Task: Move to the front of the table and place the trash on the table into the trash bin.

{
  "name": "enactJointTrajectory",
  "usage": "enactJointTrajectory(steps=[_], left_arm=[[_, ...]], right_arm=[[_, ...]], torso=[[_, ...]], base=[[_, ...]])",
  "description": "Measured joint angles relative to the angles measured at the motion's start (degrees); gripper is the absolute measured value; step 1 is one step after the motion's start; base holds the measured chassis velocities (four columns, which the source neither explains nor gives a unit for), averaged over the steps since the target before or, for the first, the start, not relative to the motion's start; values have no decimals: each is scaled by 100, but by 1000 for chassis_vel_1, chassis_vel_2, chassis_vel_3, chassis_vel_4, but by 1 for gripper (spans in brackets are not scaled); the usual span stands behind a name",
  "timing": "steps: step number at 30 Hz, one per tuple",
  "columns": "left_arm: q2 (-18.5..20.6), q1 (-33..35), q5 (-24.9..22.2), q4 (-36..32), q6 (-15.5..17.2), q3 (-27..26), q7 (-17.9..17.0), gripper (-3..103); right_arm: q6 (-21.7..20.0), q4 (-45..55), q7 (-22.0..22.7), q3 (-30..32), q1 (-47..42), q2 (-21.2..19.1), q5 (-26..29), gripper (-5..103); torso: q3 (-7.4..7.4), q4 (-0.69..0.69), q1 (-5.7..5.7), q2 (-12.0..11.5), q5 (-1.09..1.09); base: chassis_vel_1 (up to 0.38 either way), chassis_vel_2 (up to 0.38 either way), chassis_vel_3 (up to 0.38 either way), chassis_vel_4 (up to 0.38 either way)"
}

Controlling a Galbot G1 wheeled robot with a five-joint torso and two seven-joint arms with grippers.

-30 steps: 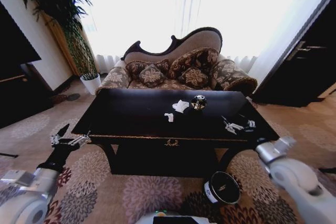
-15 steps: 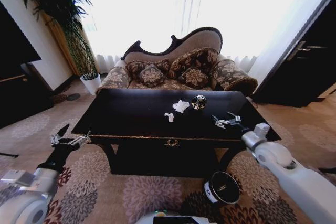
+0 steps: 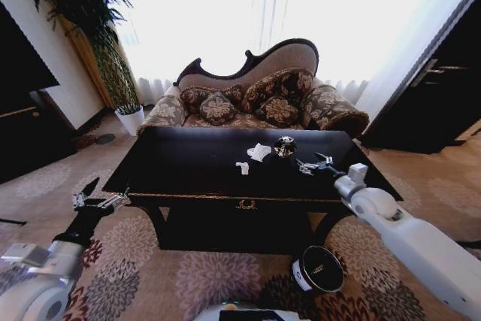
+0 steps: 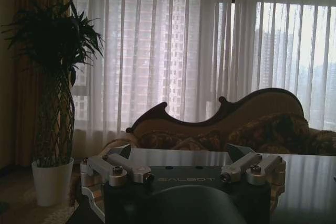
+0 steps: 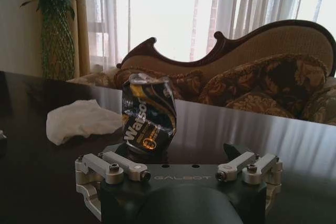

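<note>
The black table (image 3: 188, 163) stands right in front of me. Near its middle lie the trash items: a crumpled white tissue (image 3: 258, 151), a smaller paper scrap (image 3: 242, 167) and a dark shiny crushed can (image 3: 284, 146). My right gripper (image 3: 314, 165) hovers open over the table's right part, just short of the can. In the right wrist view the can (image 5: 148, 121) stands straight ahead of the open right gripper (image 5: 181, 169), with the tissue (image 5: 81, 119) beside it. The trash bin (image 3: 317, 269) sits on the carpet below the table's front right. My left gripper (image 3: 98, 199) waits open off the table's front left corner.
A patterned sofa (image 3: 255, 95) stands behind the table, and a tall potted plant (image 3: 113, 65) at the back left. Dark furniture (image 3: 22, 110) lines the left wall and a dark door (image 3: 443, 88) the right. Flowered carpet (image 3: 188, 276) lies between me and the table.
My right arm has come down from the table's front right corner and reached forward and left over the tabletop toward the can. The left arm has not moved.
</note>
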Motion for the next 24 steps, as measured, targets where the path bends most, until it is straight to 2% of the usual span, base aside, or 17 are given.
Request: enactJointTrajectory(steps=[11, 24], left_arm=[[0, 0, 0, 0, 0, 0, 0, 100], [0, 0, 0, 0, 0, 0, 0, 100]], right_arm=[[15, -626, -28, -1014, 1201, 26, -81, 100], [35, -961, -198, -1563, 1804, 174, -257, 100]], torso=[[0, 1, 0, 0, 0], [0, 1, 0, 1, -1]], base=[[0, 0, 0, 0], [0, 0, 0, 0]])
